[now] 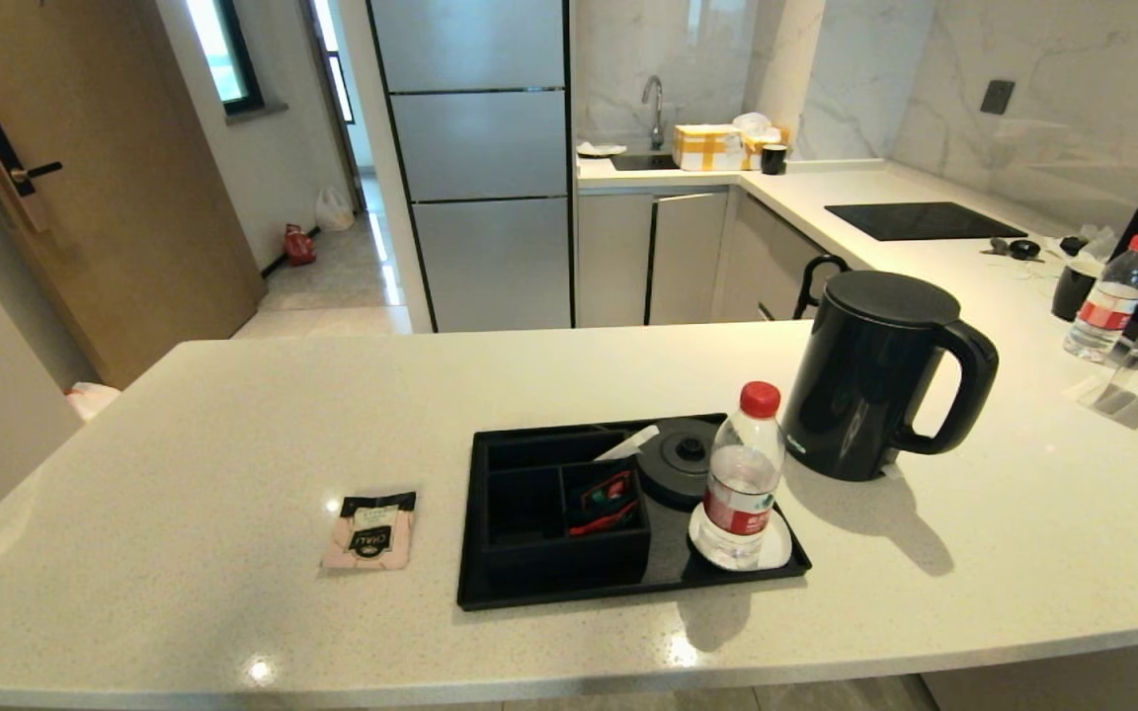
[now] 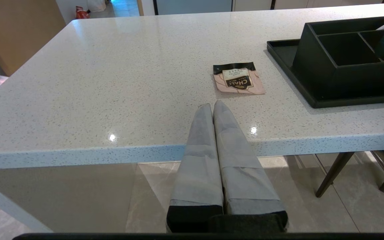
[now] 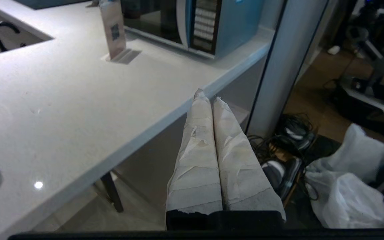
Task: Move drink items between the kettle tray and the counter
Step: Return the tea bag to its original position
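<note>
2 drink items sitting off the tray right now. Kettle [image 1: 870, 375] parked upright on the tabletop [image 1: 233, 415], just beside the tray's right end, handle turned to the right, so probably easy for the right arm to hook. Round kettle base [image 1: 683, 459] left bare on the tray [image 1: 628, 583], which looks like the obvious home for it. Pink sachet [image 1: 369, 530] lying flat on the tabletop, near the tray's left end but not touching; black band facing away from the robot. Likely headed for 1 of the small compartments [image 1: 525, 509] at that end, where something red and green already sits in 1 slot.

Water bottle [image 1: 742, 479] with a red cap standing on the white coaster [image 1: 772, 548] in the tray's near right corner, close to the kettle base. Worth watching: could get bumped if the kettle comes in low.

Left hand [image 2: 213, 106] hanging at the near edge of the tabletop, fingers pressed together, gripping nothing, lined up roughly with the sachet ahead. Right hand [image 3: 206, 96] off past the tabletop's right edge, fingers likewise pressed together and empty, well apart from the kettle. Neither arm visible from the head view.

Right hand on the move now, task already under way.
</note>
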